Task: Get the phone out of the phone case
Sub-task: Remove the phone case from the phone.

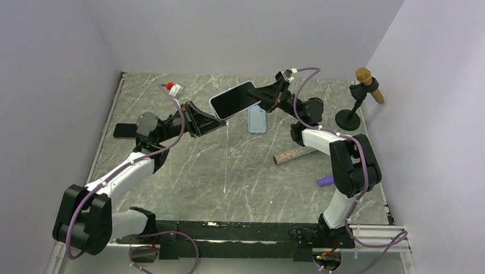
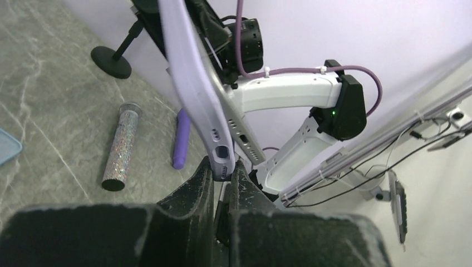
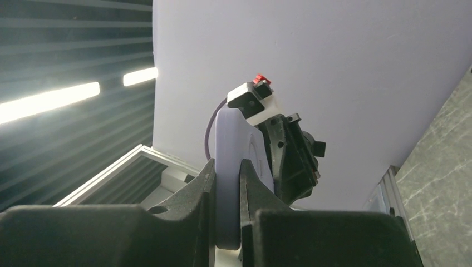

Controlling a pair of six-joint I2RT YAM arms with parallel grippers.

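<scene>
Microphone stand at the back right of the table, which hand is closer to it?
Right. The right hand grips the cased phone at the end facing the microphone stand; the left hand grips the opposite end, farther left of it.

My top camera looks down over the table point(image 1: 226, 173) from its near edge. Both wrist cameras sit close, sharing the phone point(image 1: 232, 100).

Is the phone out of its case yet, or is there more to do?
Not yet. Done: the phone is up in the air, off the table. In hand: the left claw and right claw each pinch one end of it, and the lilac case seems to be peeling away at the left claw's corner. Left: getting the case fully off.
</scene>
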